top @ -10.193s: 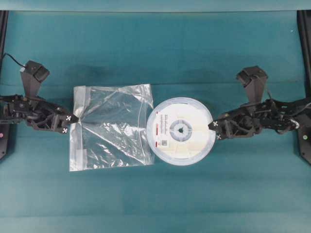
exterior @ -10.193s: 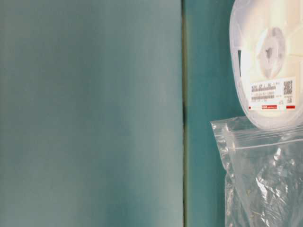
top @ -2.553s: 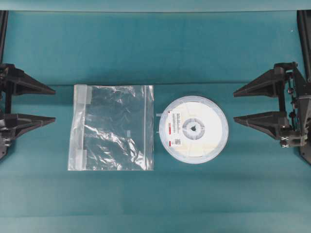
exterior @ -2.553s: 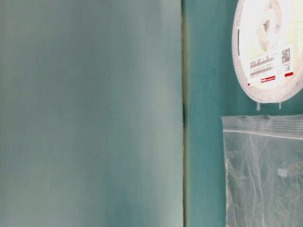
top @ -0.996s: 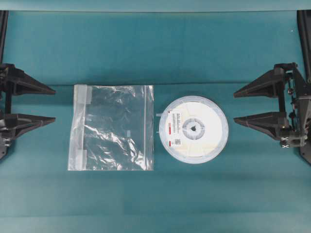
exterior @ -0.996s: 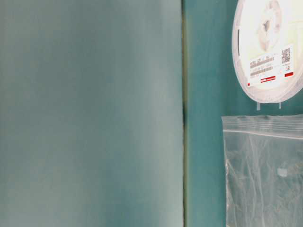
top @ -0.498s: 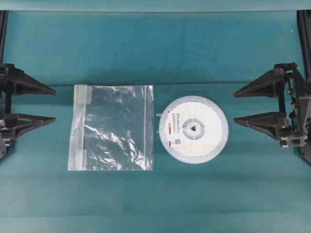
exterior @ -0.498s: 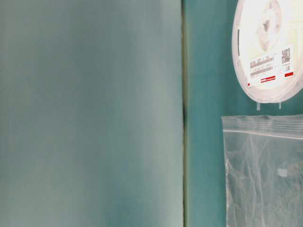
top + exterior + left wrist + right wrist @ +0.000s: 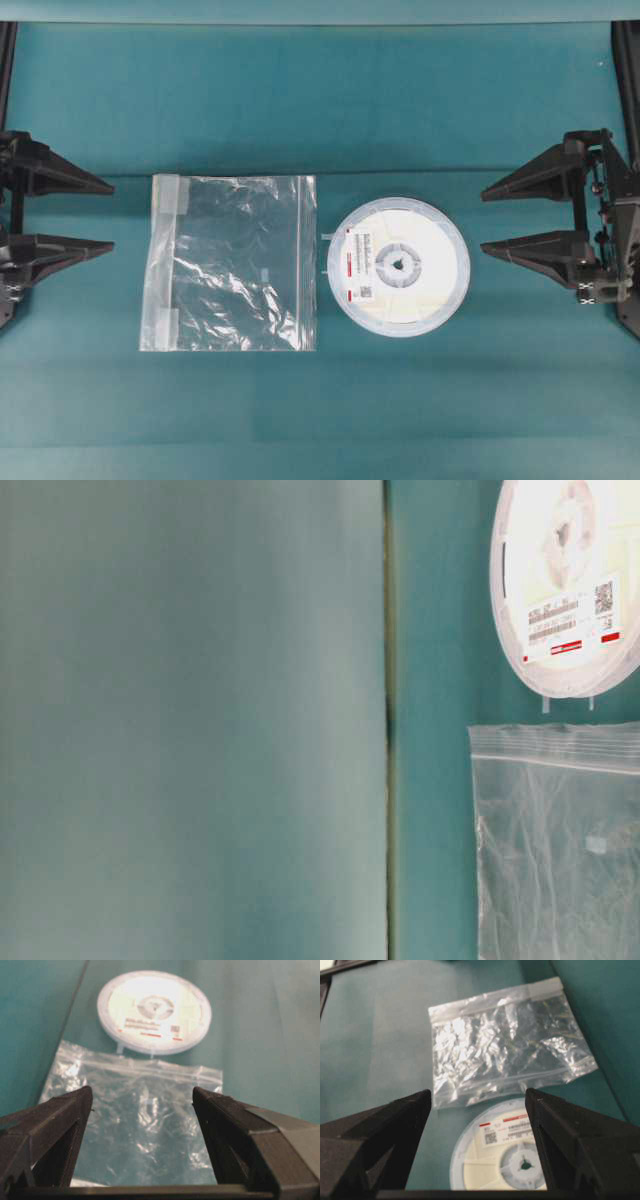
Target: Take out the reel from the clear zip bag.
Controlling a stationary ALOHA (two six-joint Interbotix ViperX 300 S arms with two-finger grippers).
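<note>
The reel (image 9: 398, 266) lies flat on the teal table, outside the clear zip bag (image 9: 232, 262), just right of its zip edge. The bag lies flat and holds nothing. Both also show in the table-level view, reel (image 9: 565, 580) above bag (image 9: 560, 850), in the left wrist view, reel (image 9: 154, 1010) beyond bag (image 9: 135, 1125), and in the right wrist view, reel (image 9: 505, 1152) nearer than bag (image 9: 505, 1055). My left gripper (image 9: 108, 215) is open at the far left, apart from the bag. My right gripper (image 9: 485, 220) is open at the far right, apart from the reel.
The teal table (image 9: 320, 100) carries nothing but the bag and the reel. A seam in the cloth (image 9: 388, 720) runs beside them in the table-level view. Black frame rails (image 9: 625, 60) stand at the left and right edges.
Ten seconds ago my grippers were shut at the bag's left edge and the reel's right rim; since then they drew back and opened. Nothing has moved in the last seconds.
</note>
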